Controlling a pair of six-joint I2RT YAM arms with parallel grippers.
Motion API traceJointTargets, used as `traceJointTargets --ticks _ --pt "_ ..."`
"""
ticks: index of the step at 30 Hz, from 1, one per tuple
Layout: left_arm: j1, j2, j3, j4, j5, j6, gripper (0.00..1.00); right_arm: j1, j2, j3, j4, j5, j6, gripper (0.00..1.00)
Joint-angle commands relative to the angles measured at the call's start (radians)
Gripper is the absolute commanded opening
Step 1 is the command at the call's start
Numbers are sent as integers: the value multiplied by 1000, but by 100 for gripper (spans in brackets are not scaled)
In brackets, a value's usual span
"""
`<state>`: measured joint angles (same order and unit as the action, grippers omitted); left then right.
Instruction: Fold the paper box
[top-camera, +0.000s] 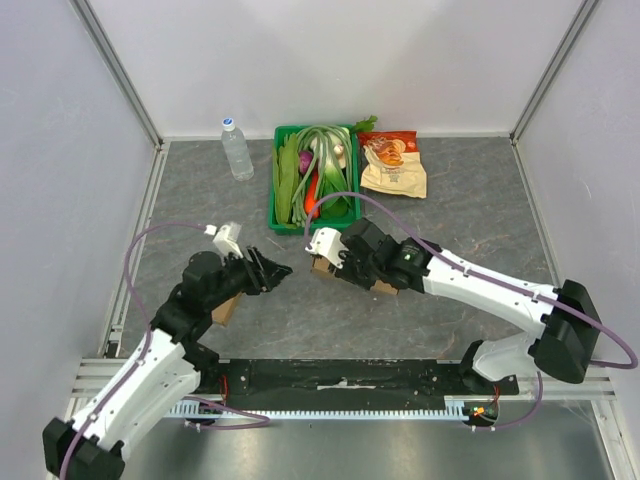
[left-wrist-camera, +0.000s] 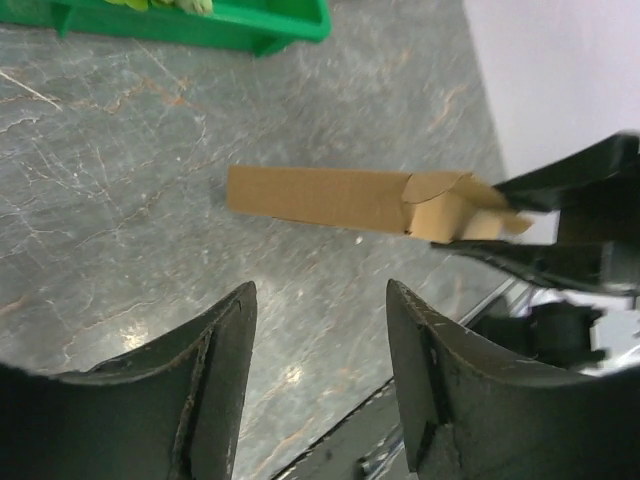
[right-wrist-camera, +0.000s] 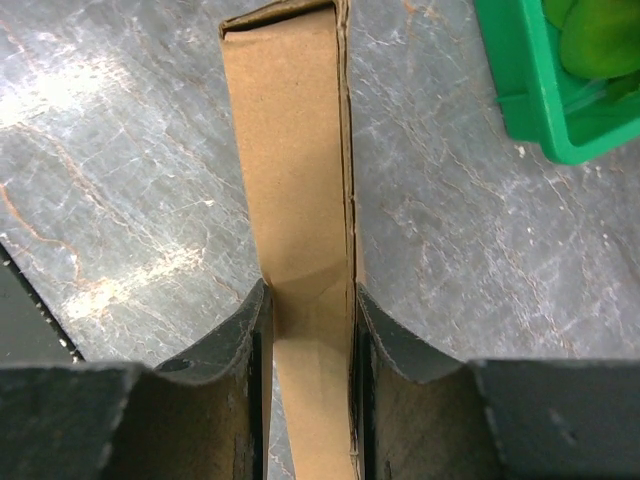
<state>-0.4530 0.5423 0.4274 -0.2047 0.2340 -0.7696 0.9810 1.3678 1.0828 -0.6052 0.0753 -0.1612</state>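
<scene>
The paper box (right-wrist-camera: 300, 170) is a long, opened-up brown cardboard sleeve held well above the grey tabletop. My right gripper (right-wrist-camera: 308, 300) is shut on it, one finger on each long side. In the top view the box (top-camera: 322, 267) pokes out under the right gripper (top-camera: 335, 266) at the table's middle. The left wrist view shows the box (left-wrist-camera: 320, 198) lengthwise, with its end flaps partly folded where the right gripper's fingers (left-wrist-camera: 560, 225) hold it. My left gripper (left-wrist-camera: 320, 300) is open and empty, a short way from the box; in the top view it (top-camera: 277, 272) points at the box from the left.
A green bin of vegetables (top-camera: 277, 190) stands at the back middle, also seen in the left wrist view (left-wrist-camera: 270, 25) and the right wrist view (right-wrist-camera: 530, 100). A water bottle (top-camera: 237, 148) stands left of it, a snack bag (top-camera: 393, 165) right. Another brown cardboard piece (top-camera: 225, 309) lies under the left arm.
</scene>
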Motion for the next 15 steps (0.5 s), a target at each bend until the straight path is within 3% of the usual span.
traceJointTargets --ticks 1,4,6,9,12,15 --pt "-36 68 -7 163 45 250 54 -34 50 26 -102 -207 -23 27" --pt "-58 64 -48 356 33 236 54 -51 92 58 -134 -239 -26 26" --pt "-93 126 -52 463 60 246 62 -53 125 74 -153 -241 -29 26" --pt "-136 223 0 464 60 337 64 -56 143 81 -151 -232 -29 16" --pt "-161 264 -1 513 76 398 55 -67 151 86 -151 -238 -31 14" --pt "-176 288 2 519 38 440 53 -73 160 88 -148 -230 -34 15"
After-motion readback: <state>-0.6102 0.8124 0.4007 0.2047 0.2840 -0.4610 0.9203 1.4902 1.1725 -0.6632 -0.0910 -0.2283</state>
